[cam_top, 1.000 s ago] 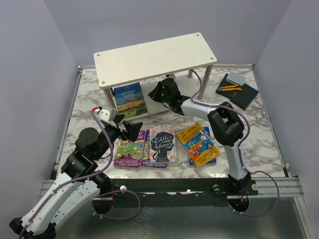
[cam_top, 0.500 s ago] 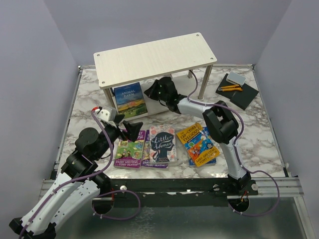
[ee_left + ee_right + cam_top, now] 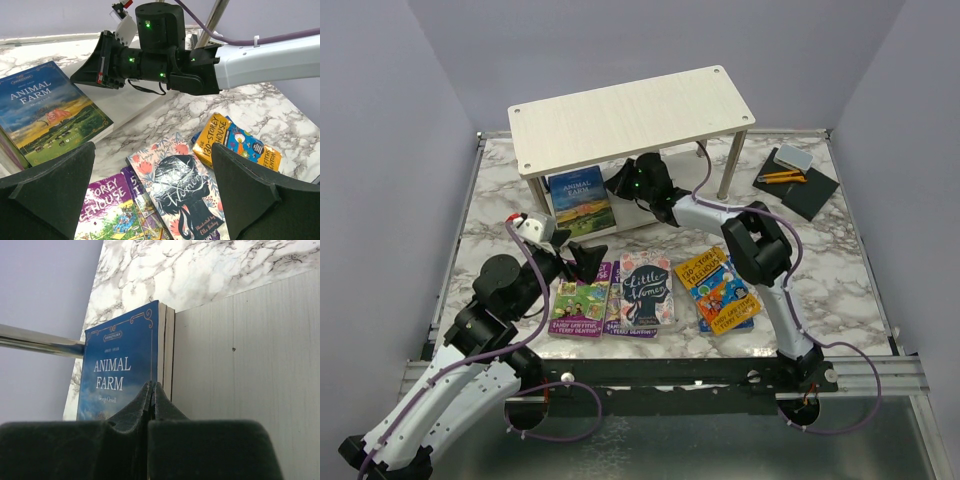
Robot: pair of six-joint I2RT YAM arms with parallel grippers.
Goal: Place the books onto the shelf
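Note:
The shelf stands at the back of the marble table. A blue "Animal Farm" book lies flat at the left end of its lower board. My right gripper reaches under the top board, shut and empty, tips right by that book's right edge. My left gripper hangs open over the flat books: "Little Women", purple Treehouse covers and an orange Treehouse cover on a blue one. In the top view the left gripper sits at the far edge of the leftmost one.
A black pad with pencils and an eraser lies at the back right. Silver shelf posts stand beside the right arm's forearm. Purple walls close in on the table's left, right and rear.
My right gripper has slid left under the shelf's top board, closer to "Animal Farm". The left arm and the flat books have not moved.

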